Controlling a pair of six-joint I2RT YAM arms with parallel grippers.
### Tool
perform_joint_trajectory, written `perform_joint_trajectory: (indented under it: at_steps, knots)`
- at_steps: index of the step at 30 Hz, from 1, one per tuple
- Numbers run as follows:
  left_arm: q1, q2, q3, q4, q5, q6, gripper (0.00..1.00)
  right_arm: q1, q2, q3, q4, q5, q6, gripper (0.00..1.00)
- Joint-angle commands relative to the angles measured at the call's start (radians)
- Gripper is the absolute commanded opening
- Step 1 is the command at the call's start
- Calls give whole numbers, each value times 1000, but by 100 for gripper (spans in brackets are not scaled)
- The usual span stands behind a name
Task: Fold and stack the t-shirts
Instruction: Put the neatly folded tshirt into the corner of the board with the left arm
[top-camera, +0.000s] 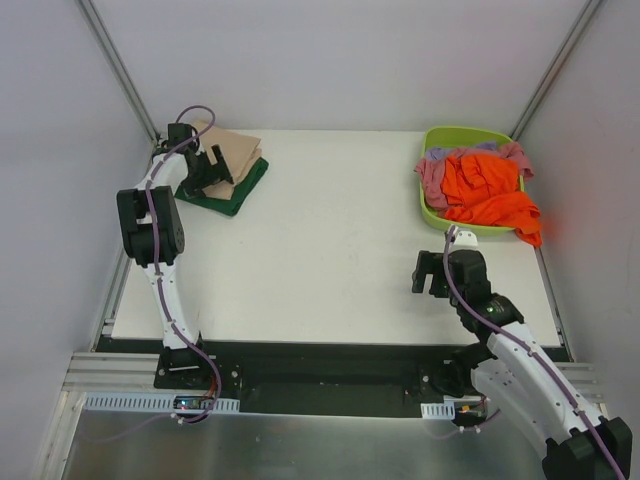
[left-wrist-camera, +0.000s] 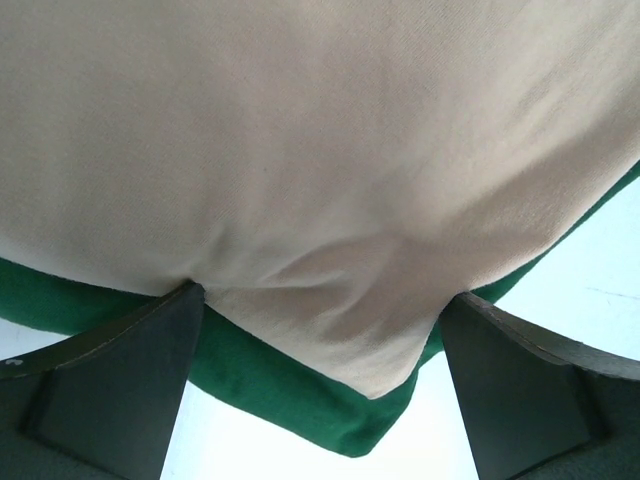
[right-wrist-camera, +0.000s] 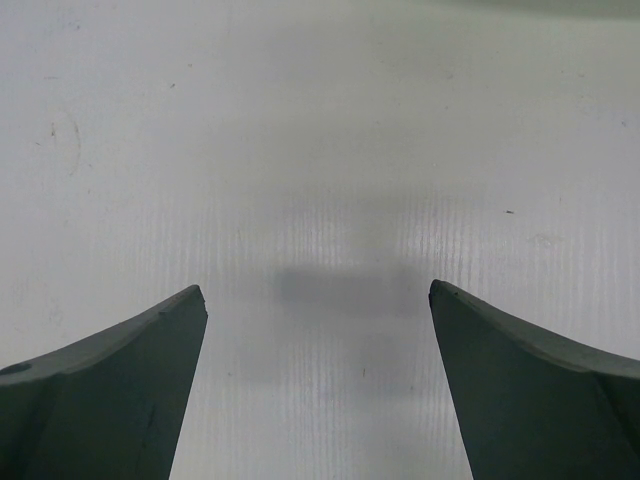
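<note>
Folds of beige t-shirt (top-camera: 236, 150) overlie green t-shirt (top-camera: 234, 198).

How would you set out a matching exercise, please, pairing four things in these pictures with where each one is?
Things:
1. beige t-shirt
2. dark green t-shirt
3. orange t-shirt
4. right tool

Places:
A. in the lime-green basket
B. open above the bare table
C. lying on top of another shirt, far left
D. lying under another shirt

Pairs: 1-C, 2-D, 3-A, 4-B
</note>
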Motion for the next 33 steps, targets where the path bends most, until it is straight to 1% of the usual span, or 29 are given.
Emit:
perform_joint_trajectory:
  at_steps: [1, 6, 9, 11, 13, 16, 17, 21, 23, 25, 27, 28, 31, 32, 33]
  knots:
    - [-9, 10, -30, -26, 66, -51, 99, -4, -13, 38, 7, 8, 7, 96]
    - [-75, -4, -50, 18, 58, -137, 99, -5, -31, 32, 7, 3, 7, 96]
    - [-112, 3, -19, 27, 12, -168, 99, -5, -43, 27, 7, 6, 4, 96]
    - [-114, 11, 2, 32, -5, -191, 99, -7, -53, 23, 7, 8, 5, 96]
    - [-114, 14, 33, 32, -77, -193, 99, -5, -62, 20, 7, 2, 7, 96]
    - [-111, 13, 47, 32, -77, -184, 99, -5, -68, 17, 6, 3, 8, 96]
    - [-112, 5, 44, 32, -81, -176, 99, -7, -68, 17, 6, 3, 11, 96]
    - [-108, -65, 10, 24, -180, -150, 99, -5, -59, 20, 6, 0, 8, 96]
    - [-108, -118, -27, 21, -168, -151, 99, -7, -59, 21, 7, -1, 7, 96]
    - [-114, -190, -65, 23, -106, -144, 99, -7, -54, 23, 6, -1, 7, 96]
    - [-128, -285, -114, 20, -138, -130, 99, -5, -57, 21, 6, 3, 8, 96]
    - [-169, -347, -145, 18, -175, -119, 99, -5, -59, 21, 6, 6, 10, 96]
    - [-230, -565, -276, 12, -270, -122, 99, -5, -79, 15, 1, 12, 13, 96]
    - [-250, -684, -335, 12, -273, -137, 99, -5, -89, 12, 1, 14, 14, 96]
    - [-270, -764, -410, 15, -275, -154, 99, -5, -105, 9, 1, 21, 21, 96]
